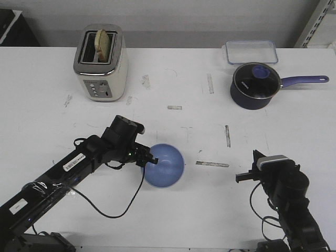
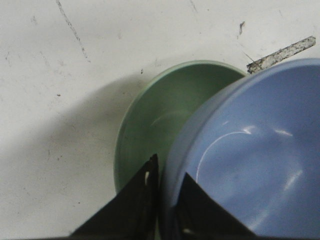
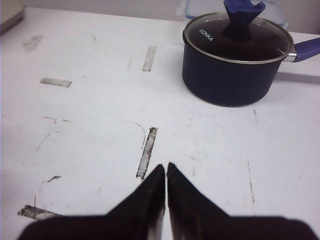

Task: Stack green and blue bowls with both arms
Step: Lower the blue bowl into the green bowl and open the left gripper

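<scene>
I have the left hand [image 2: 167, 192] pinched shut across the rim of the blue bowl [image 1: 164, 166], one finger inside the wall and one outside, as the left wrist view shows. The bowl sits near the middle of the counter [image 1: 220, 210], in front of the toaster [image 1: 101, 63]. Through the left wrist camera I see the green bowl [image 2: 160, 120] directly beneath it, partly covered, the blue one overlapping its right side and off-centre. I cannot tell whether the blue bowl is already resting in the green or hanging just above it; from the front the green one is hidden entirely.

My right hand [image 3: 166, 172] has its fingers closed together on nothing, low over the counter on the right, well apart from the bowls and pointing toward the lidded saucepan [image 1: 255, 85].

Both bowls look light, rigid and smooth with a somewhat glossy finish, so I judge the rim pinch adequate but prone to slipping or pivoting, since the grip is on one edge only. Being equal in size, they should nest only when well centred; released off-centre, the blue one will likely tilt or slide. The thin rim is the only sensible place to hold.
</scene>
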